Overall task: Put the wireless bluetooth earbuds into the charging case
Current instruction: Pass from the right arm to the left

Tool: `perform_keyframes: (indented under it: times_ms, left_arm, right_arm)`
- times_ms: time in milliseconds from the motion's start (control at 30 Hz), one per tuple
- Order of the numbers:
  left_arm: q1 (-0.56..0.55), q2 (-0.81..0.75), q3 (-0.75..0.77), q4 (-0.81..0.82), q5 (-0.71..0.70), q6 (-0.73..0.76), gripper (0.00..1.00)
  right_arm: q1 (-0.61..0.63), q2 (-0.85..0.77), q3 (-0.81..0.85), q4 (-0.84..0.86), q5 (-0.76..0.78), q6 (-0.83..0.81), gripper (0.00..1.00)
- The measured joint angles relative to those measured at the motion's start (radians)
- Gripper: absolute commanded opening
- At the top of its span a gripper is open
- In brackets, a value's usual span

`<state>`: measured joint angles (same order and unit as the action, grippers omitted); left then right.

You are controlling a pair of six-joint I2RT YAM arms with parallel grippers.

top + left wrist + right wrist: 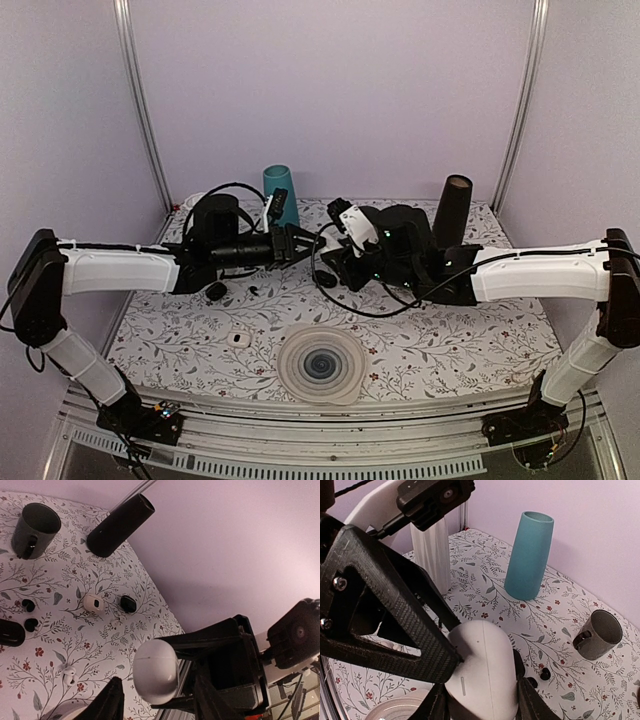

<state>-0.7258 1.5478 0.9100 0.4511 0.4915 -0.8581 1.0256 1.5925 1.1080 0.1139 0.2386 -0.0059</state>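
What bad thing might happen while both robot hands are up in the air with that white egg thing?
1. The white charging case is smooth and round, pinched by the right gripper above the table while the left gripper presses on it; a tug might pop it loose.
2. Its lid looks shut; prying it open could twist it free.

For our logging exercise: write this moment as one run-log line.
right gripper: shut on white charging case, mid-air | left gripper: flanks case, grip unclear | earbuds: on table
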Motion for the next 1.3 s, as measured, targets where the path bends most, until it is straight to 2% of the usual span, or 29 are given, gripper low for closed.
perform_keyframes:
  times_ms: [333,400,500,700,867,1100,1300]
  left_arm:
    - [-0.003,0.034,0.021,0.024,0.023,-0.021,0.30]
    - [-0.003,0.035,0.023,0.025,0.022,-0.026,0.20]
    - [-0.003,0.035,0.024,0.031,0.021,-0.026,0.00]
    - [-0.004,0.034,0.024,0.042,0.030,-0.006,0.00]
    - [-0.004,0.002,0.024,0.043,0.043,0.062,0.00]
    - [-0.003,-0.069,0.024,0.059,0.089,0.160,0.00]
    - [-0.003,-0.085,0.024,0.110,0.155,0.194,0.00]
  right_arm:
    - [0.009,0.000,0.001,0.000,0.011,-0.018,0.28]
    - [0.009,0.000,0.002,0.000,0.016,-0.018,0.29]
    - [0.009,0.000,0.010,-0.010,0.022,-0.018,0.40]
    - [0.010,0.000,0.019,-0.026,0.019,-0.008,0.75]
    - [0.005,-0.005,0.019,-0.035,-0.018,0.029,0.90]
    - [-0.056,-0.120,-0.012,-0.012,-0.187,0.109,0.94]
    - [-0.140,-0.200,-0.058,0.063,-0.348,0.208,0.93]
